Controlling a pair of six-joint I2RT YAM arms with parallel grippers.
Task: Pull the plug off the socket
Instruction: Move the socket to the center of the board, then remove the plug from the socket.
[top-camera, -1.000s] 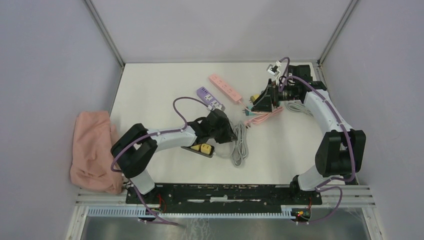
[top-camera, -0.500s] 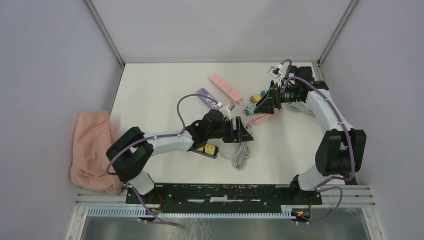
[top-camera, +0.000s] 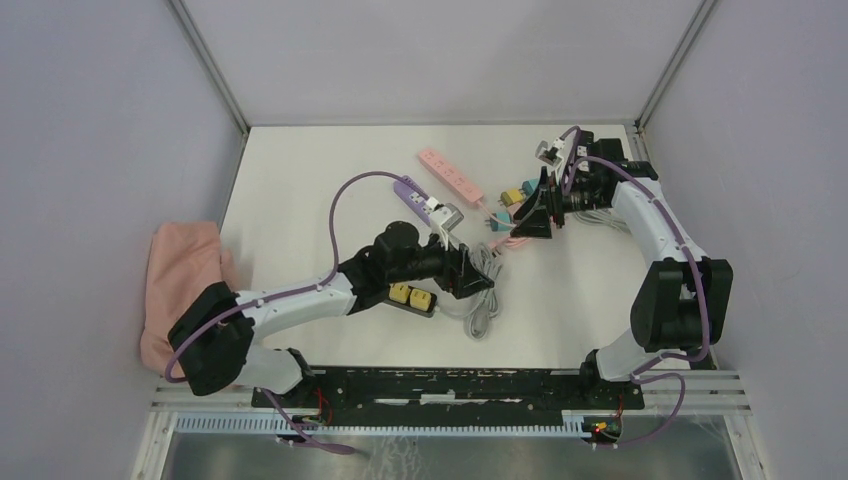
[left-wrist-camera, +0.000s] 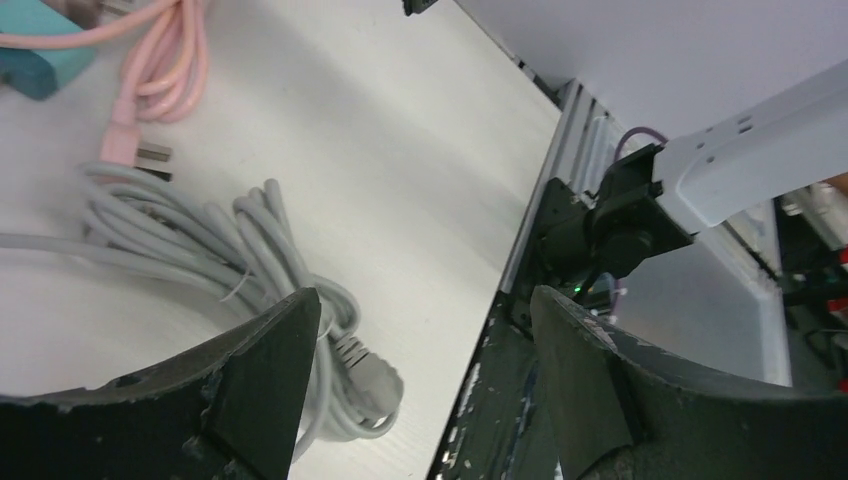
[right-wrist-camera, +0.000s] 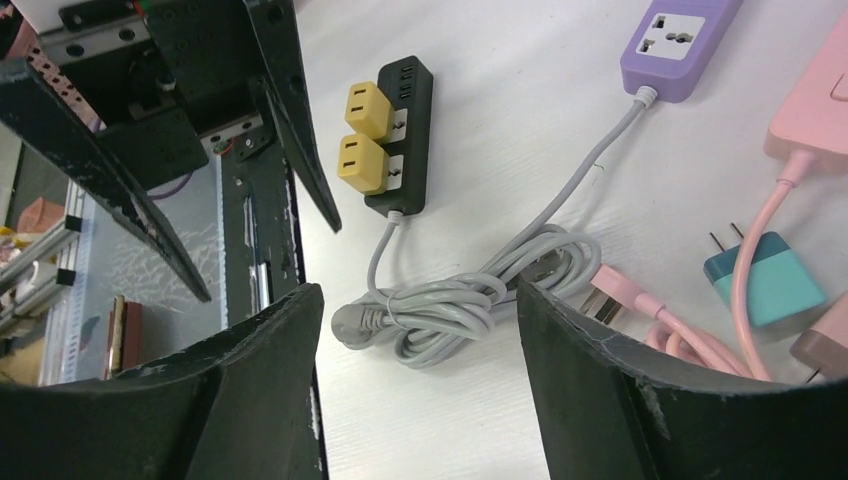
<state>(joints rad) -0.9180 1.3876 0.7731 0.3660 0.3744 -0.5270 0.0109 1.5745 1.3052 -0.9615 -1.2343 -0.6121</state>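
Note:
A black socket strip (top-camera: 412, 297) lies on the table with two yellow plugs (right-wrist-camera: 368, 108) (right-wrist-camera: 362, 162) seated in it side by side. My left gripper (top-camera: 476, 272) hovers just right of the strip, over the coiled grey cable (top-camera: 484, 295). It is open with nothing between its fingers (left-wrist-camera: 270, 370), and its midpoint (left-wrist-camera: 425, 340) looks past the cable at the table's near edge. My right gripper (top-camera: 528, 214) is open and empty farther back right. In its wrist view the gripper (right-wrist-camera: 420, 340) faces the strip (right-wrist-camera: 400, 130) and the cable (right-wrist-camera: 460, 300).
A purple socket strip (top-camera: 420, 195) and a pink one (top-camera: 450, 174) lie behind the black strip. A teal plug (right-wrist-camera: 765, 280) and a pink cable (top-camera: 525, 238) sit under the right gripper. A pink cloth (top-camera: 185, 290) hangs over the left edge.
My left gripper was shut low beside the black strip. It has opened and risen and tilted, staying over the grey cable. Both yellow plugs stay seated. The right gripper shifted slightly.

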